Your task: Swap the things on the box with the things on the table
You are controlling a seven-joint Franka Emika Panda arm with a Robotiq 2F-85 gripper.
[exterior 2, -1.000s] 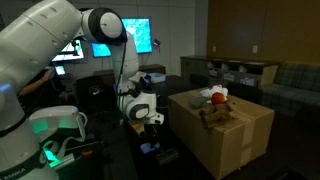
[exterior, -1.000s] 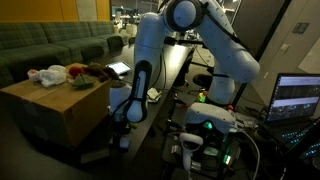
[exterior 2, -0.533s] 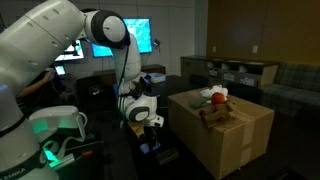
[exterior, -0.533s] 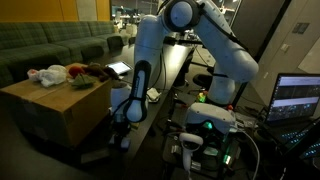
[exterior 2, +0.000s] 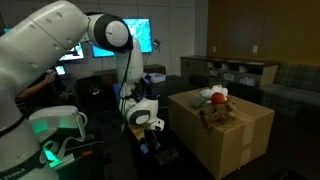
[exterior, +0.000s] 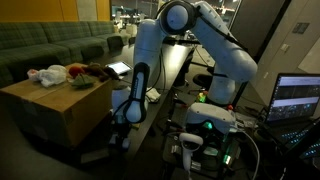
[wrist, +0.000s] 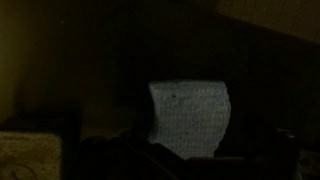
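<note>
The table (exterior: pixel 172 72) runs long behind the arm (exterior: pixel 205 40). The box (exterior: pixel 50 112) stands beside them, with soft toys (exterior: pixel 58 74) grouped along one edge of its top. The gripper (exterior: pixel 121 128) hangs low in the narrow gap just beside the box's side wall, jaws apart, holding nothing.

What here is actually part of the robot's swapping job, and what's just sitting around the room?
Part of the job: cardboard box, toys piled on top of it, black table, gripper hanging low beside the box.
Just lying about: green sofa, laptop, lit screens.
</note>
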